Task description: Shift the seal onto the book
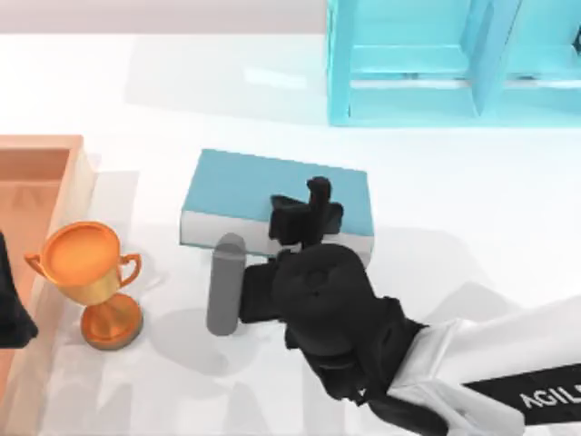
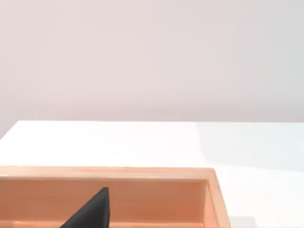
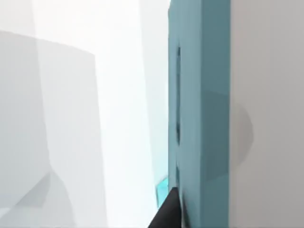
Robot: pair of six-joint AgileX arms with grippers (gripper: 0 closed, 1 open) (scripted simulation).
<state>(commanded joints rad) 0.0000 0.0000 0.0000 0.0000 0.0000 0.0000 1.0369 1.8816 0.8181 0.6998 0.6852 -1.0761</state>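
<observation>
One trophy (image 1: 93, 282) beside book (image 1: 238, 186)

White lettering "AGIL", cut off by frame edge, on right arm (image 1: 508, 372) black band.

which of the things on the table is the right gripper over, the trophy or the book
The book: the right gripper sits above the teal cover's front edge. The trophy stands farther left.

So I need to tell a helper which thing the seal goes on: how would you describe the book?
Start at the light cyan shelf unit at the table's back. Just in front of it, mid-table, lies a flat rectangular teal-blue hardcover book with white page edges, under the right gripper. Nothing else nearby is flat and blue.
</observation>
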